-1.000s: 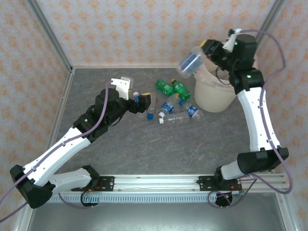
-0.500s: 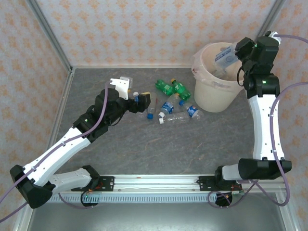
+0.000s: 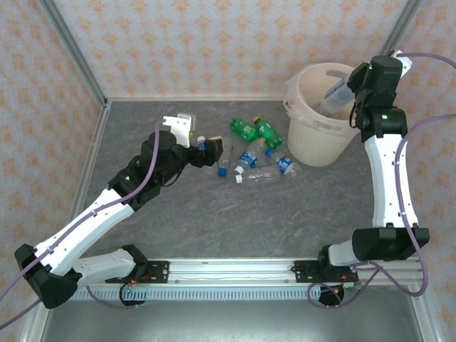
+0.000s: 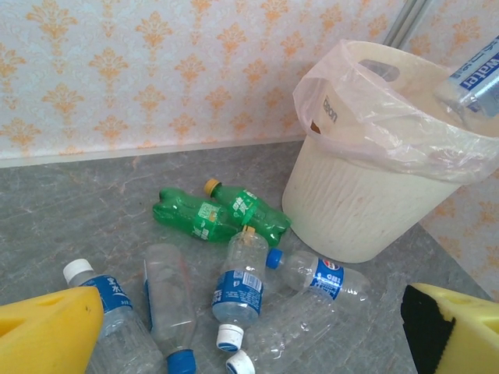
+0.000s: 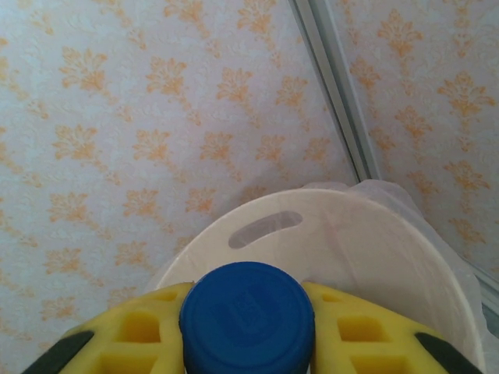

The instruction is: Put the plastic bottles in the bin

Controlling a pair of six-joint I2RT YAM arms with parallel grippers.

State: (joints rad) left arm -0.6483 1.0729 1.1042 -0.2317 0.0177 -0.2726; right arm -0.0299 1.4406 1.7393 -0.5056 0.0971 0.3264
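The cream-white bin (image 3: pixel 313 146) with its clear liner stands at the back right. My right gripper (image 3: pixel 354 80) hangs over the bin's far right rim, shut on a clear blue-labelled plastic bottle (image 3: pixel 335 93) that slants down into the opening. Its blue cap (image 5: pixel 246 315) sits pinched between the yellow fingers (image 5: pixel 132 339), with the bin rim (image 5: pixel 327 226) behind. Several plastic bottles lie left of the bin: two green ones (image 3: pixel 254 130) and clear blue-labelled ones (image 3: pixel 248 158). My left gripper (image 3: pixel 206 151) is open at the left end of that pile, with the bottles (image 4: pixel 238 284) lying beyond its fingers (image 4: pixel 47 335).
Patterned walls close in the grey table at the back and both sides. A metal post (image 3: pixel 71 50) runs along the back left corner. The bin's side (image 4: pixel 359 210) rises just right of the bottle pile. Bare tabletop (image 3: pixel 235 221) lies between the pile and the arm bases.
My right arm swung right with the bottle, from left of the bin's rim to above its opening, and the bottle now tips lower into it. The left arm has not moved.
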